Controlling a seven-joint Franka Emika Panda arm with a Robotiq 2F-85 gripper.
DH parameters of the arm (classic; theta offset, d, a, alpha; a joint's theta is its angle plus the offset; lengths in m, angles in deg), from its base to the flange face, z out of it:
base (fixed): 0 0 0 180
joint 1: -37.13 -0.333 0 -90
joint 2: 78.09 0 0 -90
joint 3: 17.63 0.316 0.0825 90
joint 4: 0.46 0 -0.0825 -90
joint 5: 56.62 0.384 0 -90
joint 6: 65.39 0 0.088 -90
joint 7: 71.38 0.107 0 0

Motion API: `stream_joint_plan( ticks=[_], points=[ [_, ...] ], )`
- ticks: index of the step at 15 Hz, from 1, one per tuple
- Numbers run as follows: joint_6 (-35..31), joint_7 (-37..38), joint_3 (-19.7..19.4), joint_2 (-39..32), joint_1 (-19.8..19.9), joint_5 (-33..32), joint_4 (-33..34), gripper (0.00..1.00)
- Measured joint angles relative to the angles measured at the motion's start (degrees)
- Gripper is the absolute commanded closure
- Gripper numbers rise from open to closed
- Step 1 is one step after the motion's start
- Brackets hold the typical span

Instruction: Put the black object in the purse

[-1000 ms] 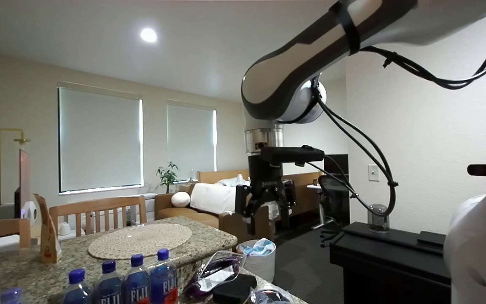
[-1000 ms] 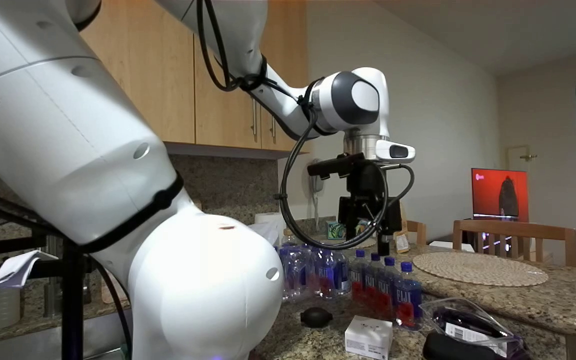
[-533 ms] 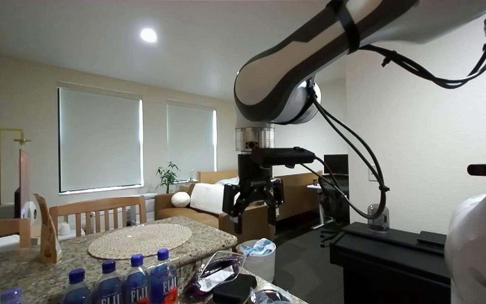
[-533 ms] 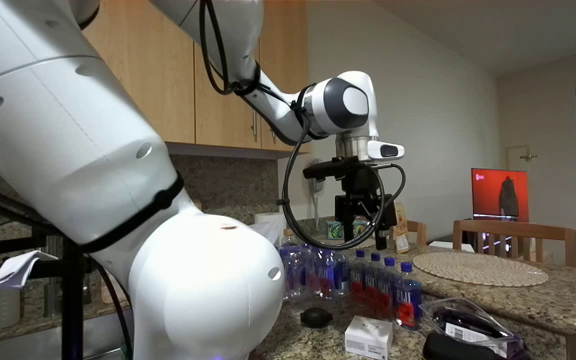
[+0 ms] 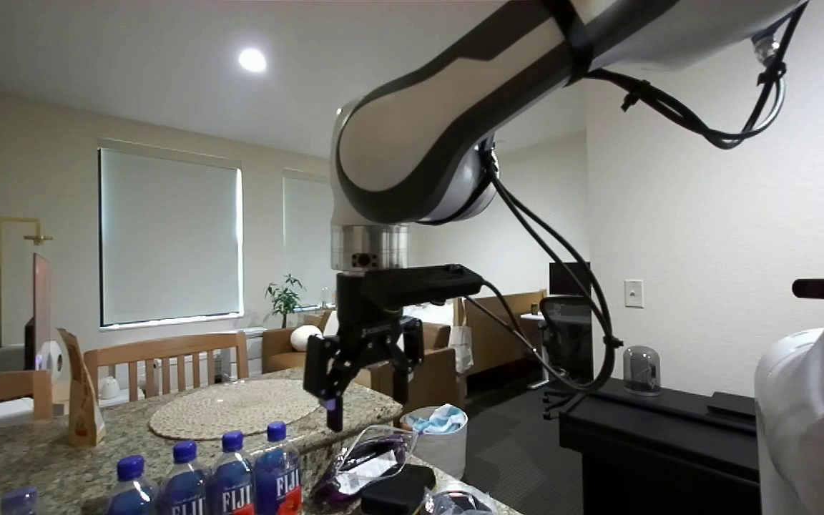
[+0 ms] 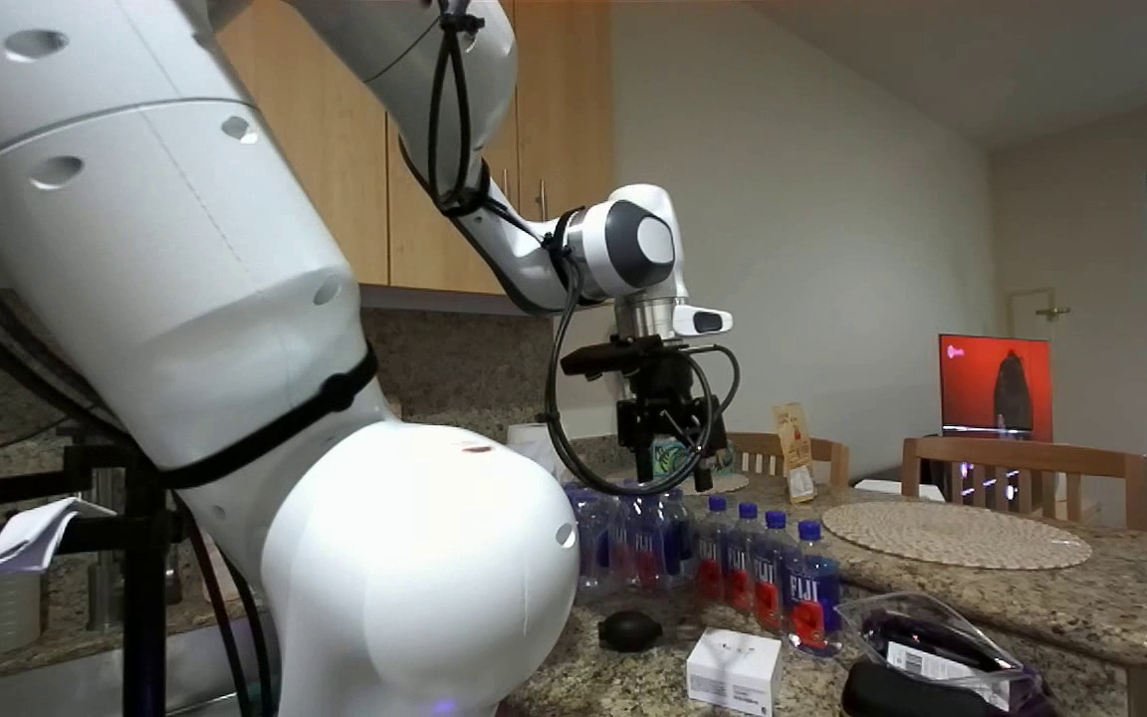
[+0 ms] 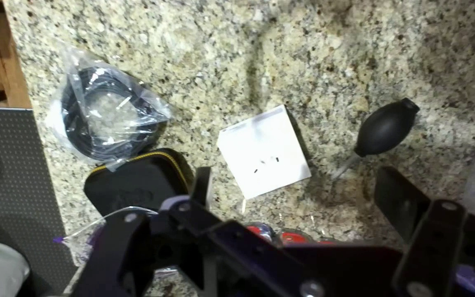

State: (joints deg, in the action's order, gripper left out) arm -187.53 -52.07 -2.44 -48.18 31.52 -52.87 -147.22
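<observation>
Black bulb, presumably the object to take, lies on the counter below the hand, which is widely spread and holds nothing, nearer to one finger, its long axis slanting to the closing line, so some turning seems necessary.

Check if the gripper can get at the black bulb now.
Probably yes: nothing covers the black bulb in the wrist view and the gripper is open, though it may need to shift over.

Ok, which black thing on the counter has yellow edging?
The flat case beside the bagged coil in the wrist view; the coil and the bulb show no yellow.
</observation>
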Motion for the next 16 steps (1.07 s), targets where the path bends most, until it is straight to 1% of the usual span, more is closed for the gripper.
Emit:
stream_joint_plan(
  ticks=[3, 5, 6, 13, 14, 16],
  points=[
    [-4.0, 3.9, 3.4, -5.2, -3.0, 1.0, 2.6, 0.0],
    [-7.4, 8.4, 5.8, -10.0, -4.3, 1.4, 4.4, 0.0],
    [-7.9, 9.1, 6.2, -11.5, -4.7, 1.3, 5.0, 0.0],
    [-8.4, 9.1, 5.4, -11.3, -4.9, 1.3, 5.0, 0.0],
    [-9.8, 9.1, 5.4, -11.6, -5.4, 1.4, 4.6, 0.0],
    [-17.3, 9.4, 6.1, -13.3, -7.0, 2.7, 2.5, 0.0]
  ],
)
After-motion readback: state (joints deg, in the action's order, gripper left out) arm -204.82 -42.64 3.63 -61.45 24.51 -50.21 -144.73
